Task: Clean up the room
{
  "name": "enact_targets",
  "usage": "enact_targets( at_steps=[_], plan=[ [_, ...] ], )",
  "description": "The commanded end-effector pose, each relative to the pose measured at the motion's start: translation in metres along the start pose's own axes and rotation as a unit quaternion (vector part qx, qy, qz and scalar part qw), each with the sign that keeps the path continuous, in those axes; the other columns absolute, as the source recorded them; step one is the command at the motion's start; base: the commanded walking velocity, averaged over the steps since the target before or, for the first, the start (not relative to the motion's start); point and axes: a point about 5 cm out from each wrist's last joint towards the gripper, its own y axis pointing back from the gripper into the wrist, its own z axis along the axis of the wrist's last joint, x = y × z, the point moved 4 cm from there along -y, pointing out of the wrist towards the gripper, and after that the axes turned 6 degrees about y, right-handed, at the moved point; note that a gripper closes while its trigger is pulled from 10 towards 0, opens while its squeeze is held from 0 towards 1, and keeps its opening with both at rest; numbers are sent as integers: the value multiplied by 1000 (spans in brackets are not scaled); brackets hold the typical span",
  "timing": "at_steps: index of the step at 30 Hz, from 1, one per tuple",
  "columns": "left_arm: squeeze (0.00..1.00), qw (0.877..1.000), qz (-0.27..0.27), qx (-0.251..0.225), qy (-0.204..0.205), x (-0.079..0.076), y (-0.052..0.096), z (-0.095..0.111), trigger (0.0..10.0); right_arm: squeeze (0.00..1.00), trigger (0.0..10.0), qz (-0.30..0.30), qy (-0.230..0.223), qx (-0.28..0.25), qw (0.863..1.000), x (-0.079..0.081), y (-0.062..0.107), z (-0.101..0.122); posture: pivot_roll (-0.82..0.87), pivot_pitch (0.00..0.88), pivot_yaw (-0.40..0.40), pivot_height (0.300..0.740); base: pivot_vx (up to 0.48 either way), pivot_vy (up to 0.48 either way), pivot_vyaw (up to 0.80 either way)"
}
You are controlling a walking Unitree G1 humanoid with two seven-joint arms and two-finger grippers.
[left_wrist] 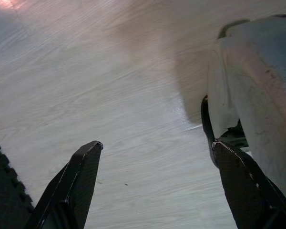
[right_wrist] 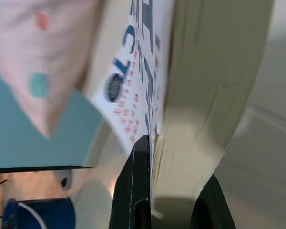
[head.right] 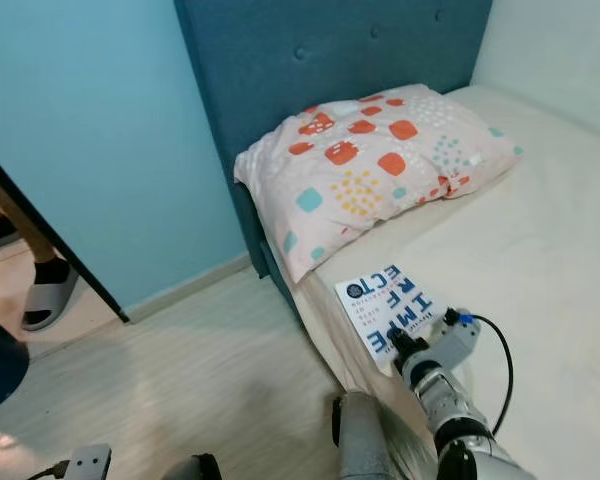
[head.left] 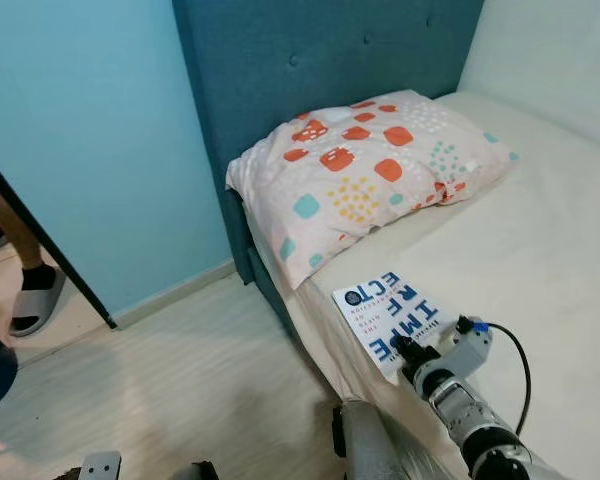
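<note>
A white book with big blue letters on its cover lies near the bed's front edge, just below the pillow. My right gripper is shut on the book's near edge; in the right wrist view the two black fingers clamp the cover and the thick page block. My left gripper hangs low over the pale wood floor, open, with nothing between its fingers.
The bed has a cream sheet and a dark teal headboard against a light blue wall. A person's foot in a grey slipper stands at the left, beside a dark diagonal edge. Pale floor lies alongside the bed.
</note>
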Motion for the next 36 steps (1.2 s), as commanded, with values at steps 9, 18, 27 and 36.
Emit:
enact_targets(
  at_steps=[9, 18, 27, 36],
  plan=[
    [0, 999, 36, 20, -13, 31, 8, -23, 10000, 0, 10000, 53, 8, 7, 999, 30, -13, 24, -85, 274, 69, 601, 0, 0, 0],
    [0, 999, 37, -11, -22, 55, 9, 11, 10000, 0, 10000, 2, 49, 18, 999, 14, -11, 37, -77, 315, 80, 601, 0, 0, 0],
    [0, 999, 28, -13, -26, 54, 9, 12, 10000, 0, 10000, 0, 34, 1, 999, 13, -11, 47, -82, 331, 83, 601, 0, 0, 0],
    [0, 999, 26, -10, -23, 53, 10, 10, 10000, 47, 10000, -2, 44, -2, 999, 16, -12, 56, -82, 332, 81, 601, 0, 0, 0]
  ],
)
